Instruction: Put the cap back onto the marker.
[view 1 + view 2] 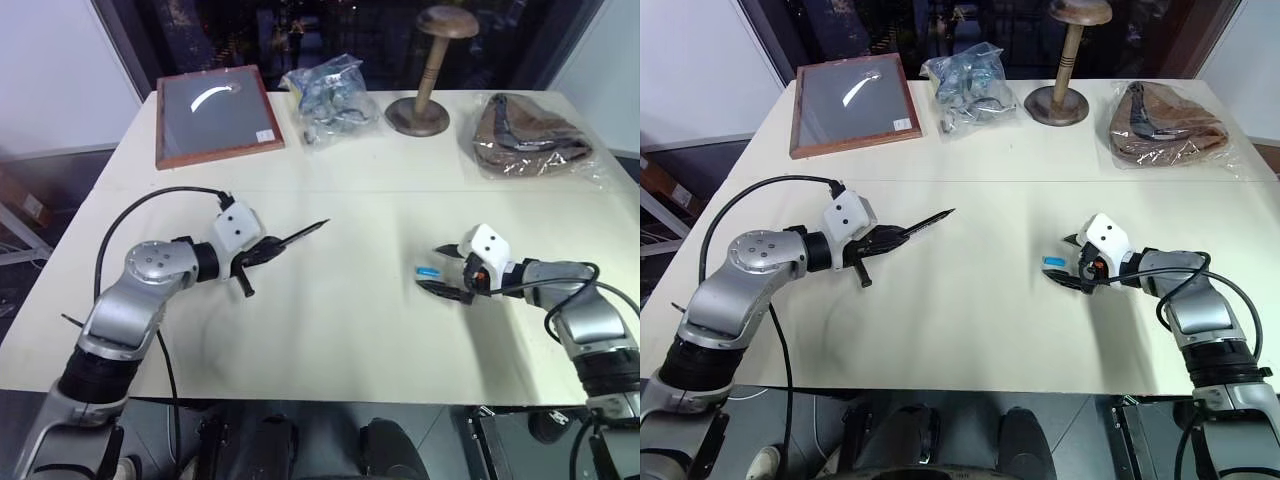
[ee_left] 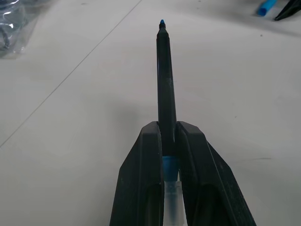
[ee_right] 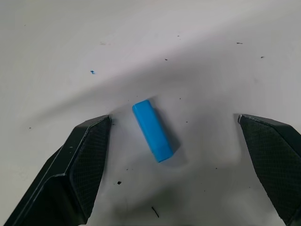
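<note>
The marker is a thin black stick with a small blue tip, held above the table at the left. My left gripper is shut on its rear end, and the marker points away toward the right. The cap, a tiny bright blue cylinder, lies flat on the table at the right. My right gripper is open, low over the table, one finger on each side of the cap without touching it.
At the table's far edge stand a wood-framed dark board, a clear plastic bag of items, a wooden stand and a brown bag in plastic. A black cable loops beside my left arm.
</note>
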